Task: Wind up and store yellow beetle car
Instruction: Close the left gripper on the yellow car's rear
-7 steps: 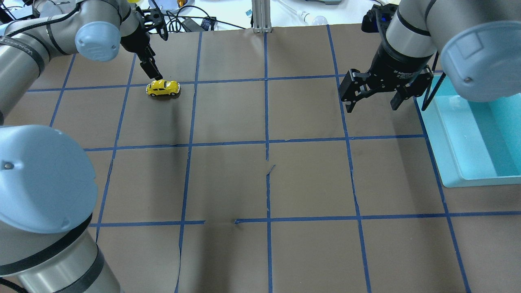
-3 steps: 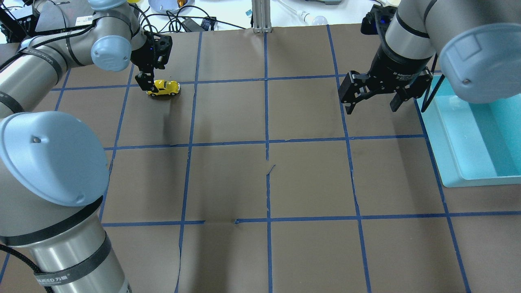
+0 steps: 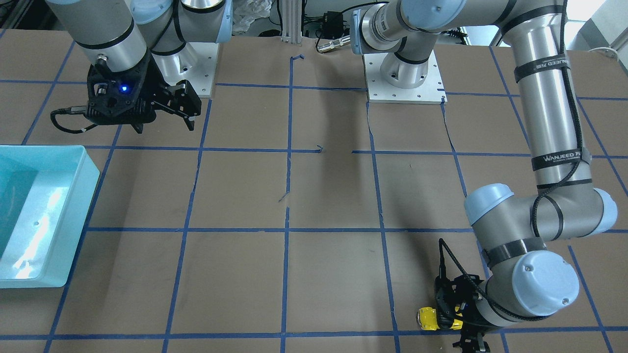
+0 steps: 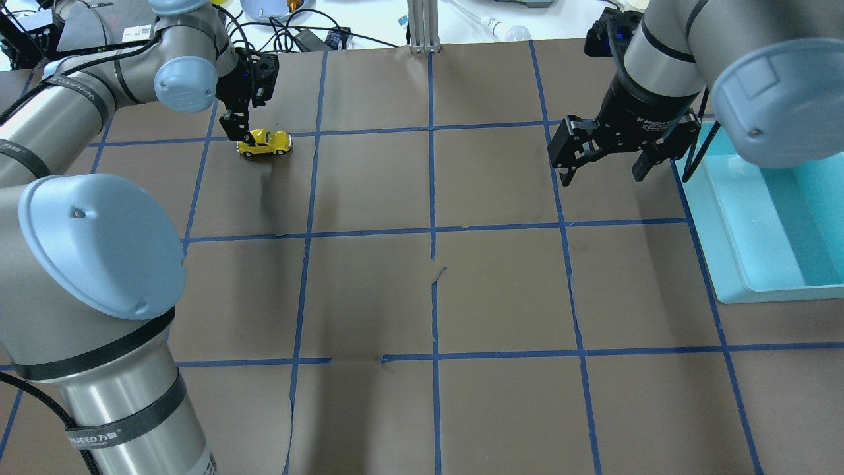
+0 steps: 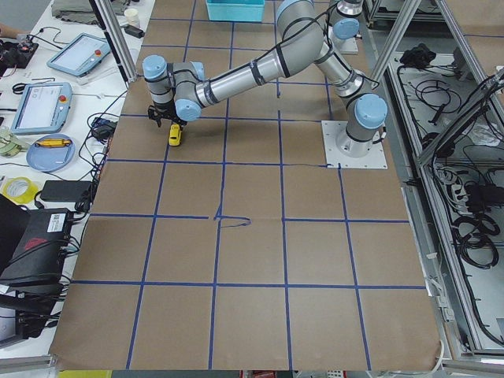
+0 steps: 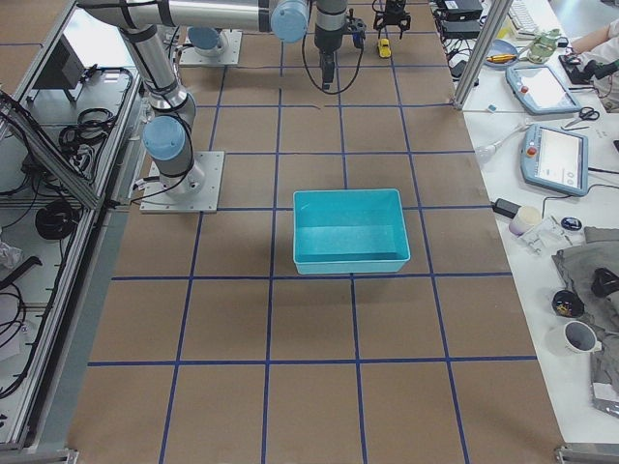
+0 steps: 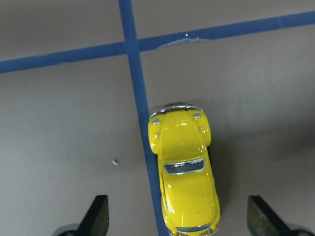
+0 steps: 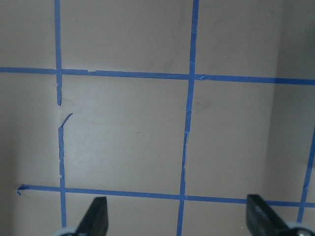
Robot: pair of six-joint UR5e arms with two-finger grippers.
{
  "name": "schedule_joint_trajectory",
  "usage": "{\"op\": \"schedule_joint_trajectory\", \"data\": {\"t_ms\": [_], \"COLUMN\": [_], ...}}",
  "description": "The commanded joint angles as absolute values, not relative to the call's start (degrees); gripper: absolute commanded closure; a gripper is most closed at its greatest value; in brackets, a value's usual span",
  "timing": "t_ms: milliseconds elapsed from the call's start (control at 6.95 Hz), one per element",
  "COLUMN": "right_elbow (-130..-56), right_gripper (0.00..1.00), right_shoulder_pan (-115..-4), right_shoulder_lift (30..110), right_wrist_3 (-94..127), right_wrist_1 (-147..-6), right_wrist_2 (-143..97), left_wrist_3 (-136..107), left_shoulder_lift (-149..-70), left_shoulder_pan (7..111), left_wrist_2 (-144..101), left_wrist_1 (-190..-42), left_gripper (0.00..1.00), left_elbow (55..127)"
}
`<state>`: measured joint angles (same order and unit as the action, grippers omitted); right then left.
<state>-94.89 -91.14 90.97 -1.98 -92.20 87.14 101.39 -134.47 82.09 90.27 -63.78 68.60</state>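
The yellow beetle car (image 4: 265, 142) stands on its wheels on the brown paper at the far left, beside a blue tape crossing. My left gripper (image 4: 245, 133) is open and hangs low over the car's rear end. In the left wrist view the car (image 7: 184, 172) lies lengthwise between the two wide-apart fingertips (image 7: 98, 216), touching neither. In the front-facing view the car (image 3: 427, 318) pokes out from under the left gripper (image 3: 454, 314). My right gripper (image 4: 603, 169) is open and empty, hovering above the table near the bin; it also shows in the right wrist view (image 8: 177, 219).
A light blue bin (image 4: 722, 231) stands on the table, just right of the right gripper; it also shows in the front-facing view (image 3: 54, 277). Cables and devices lie beyond the far edge behind the left gripper. Blue tape lines grid the paper.
The left arm has swung in and turned its wrist, and the gripper has come down over the car's rear. The car and the right gripper have stayed put.
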Motion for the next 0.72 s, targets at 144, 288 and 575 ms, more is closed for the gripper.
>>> {"op": "schedule_joint_trajectory", "data": {"t_ms": [144,288,575], "right_elbow": [-94.92,-94.92,-94.92], "right_gripper": [0.00,0.00,0.00], "right_shoulder_pan": [-91.14,-91.14,-91.14], "right_shoulder_lift": [90.97,90.88,90.79], "right_wrist_3": [-2.02,-2.02,-2.02], "right_wrist_1": [-92.20,-92.20,-92.20], "right_wrist_2": [87.45,87.54,87.54], "left_wrist_3": [97.47,97.56,97.73], "left_shoulder_lift": [-135.00,-134.91,-134.91], "left_shoulder_pan": [82.09,82.09,82.09], "left_wrist_2": [90.44,90.27,90.00], "left_wrist_1": [-63.89,-65.03,-65.04], "left_gripper": [0.02,0.03,0.09], "left_elbow": [69.08,69.26,70.48]}}
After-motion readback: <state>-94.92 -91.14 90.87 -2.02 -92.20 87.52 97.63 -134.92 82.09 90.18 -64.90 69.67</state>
